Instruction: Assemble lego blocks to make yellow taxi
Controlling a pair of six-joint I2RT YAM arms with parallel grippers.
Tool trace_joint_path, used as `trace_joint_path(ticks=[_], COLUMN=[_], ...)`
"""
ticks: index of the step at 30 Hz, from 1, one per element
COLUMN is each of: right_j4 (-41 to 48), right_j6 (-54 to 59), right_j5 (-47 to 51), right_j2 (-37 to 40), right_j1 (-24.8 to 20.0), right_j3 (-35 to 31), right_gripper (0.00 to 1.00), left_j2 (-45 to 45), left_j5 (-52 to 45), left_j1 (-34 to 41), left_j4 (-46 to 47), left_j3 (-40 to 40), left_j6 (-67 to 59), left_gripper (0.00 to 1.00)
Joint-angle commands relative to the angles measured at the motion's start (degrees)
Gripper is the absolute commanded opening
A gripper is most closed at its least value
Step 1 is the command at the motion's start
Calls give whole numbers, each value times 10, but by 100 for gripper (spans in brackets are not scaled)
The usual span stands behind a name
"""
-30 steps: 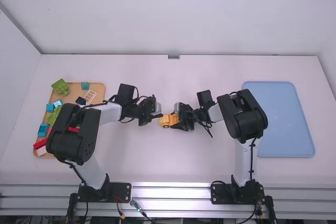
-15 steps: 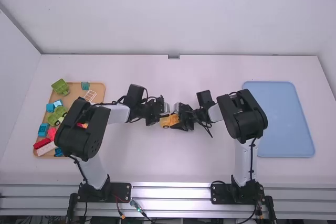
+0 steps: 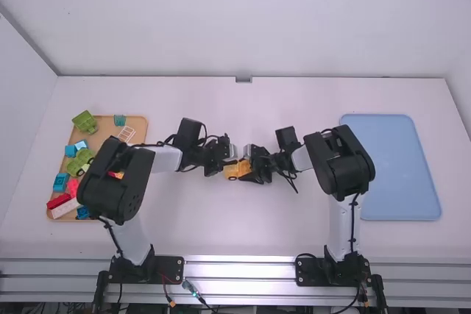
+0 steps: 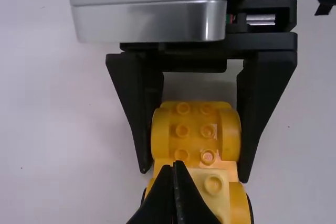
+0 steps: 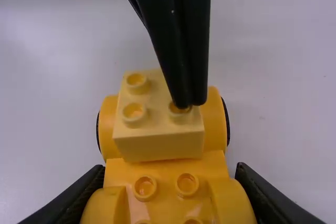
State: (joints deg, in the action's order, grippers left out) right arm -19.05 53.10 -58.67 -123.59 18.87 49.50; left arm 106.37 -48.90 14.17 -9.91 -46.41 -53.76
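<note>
Left pincer: clenched on nothing, tips together at a corner stud of the pale yellow block. Right pincer: grasping the yellow taxi body, one finger each side. Taxi is on the tabletop, between the two arms, pale block on top of one end.

Step in hand looks like pressing the pale block down onto the body, right side bracing. Can't tell if it's fully seated. Next move probably calls for a straight push, then a second push nearer the block's middle, since one corner alone could tip it. Right hold should be kept firm so the car doesn't roll or slip; let go only once the block sits flush.

Farther out: wooden tray with loose coloured blocks on the left, blue tray on the right, likely the drop-off.
</note>
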Motion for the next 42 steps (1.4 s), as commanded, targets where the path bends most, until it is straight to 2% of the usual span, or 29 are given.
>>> trace_joint_path(ticks=[1, 3, 10, 18, 28, 33, 42], right_j4=[2, 1, 0, 2, 1, 1, 1], right_j6=[-9, -8, -8, -8, -8, -8, -8], right_j5=[0, 1, 0, 0, 0, 0, 0], right_j2=[-13, -13, -13, -13, -13, -13, -13], right_j1=[3, 3, 2, 3, 3, 3, -1], right_j3=[3, 3, 4, 3, 3, 4, 4], right_gripper=[41, 41, 41, 41, 41, 41, 41], left_j2=[-20, -47, -59, -25, 54, 78, 68], left_j5=[-55, -92, -86, -54, -35, -8, -7], left_j1=[-17, -32, -36, -10, -7, -7, -27], left_j4=[23, 39, 77, 90, 30, 51, 90], left_j3=[-2, -3, -1, -1, -1, 0, -1], left_j6=[4, 4, -3, -35, 10, -5, -31], left_gripper=[1, 2, 2, 2, 2, 2, 2])
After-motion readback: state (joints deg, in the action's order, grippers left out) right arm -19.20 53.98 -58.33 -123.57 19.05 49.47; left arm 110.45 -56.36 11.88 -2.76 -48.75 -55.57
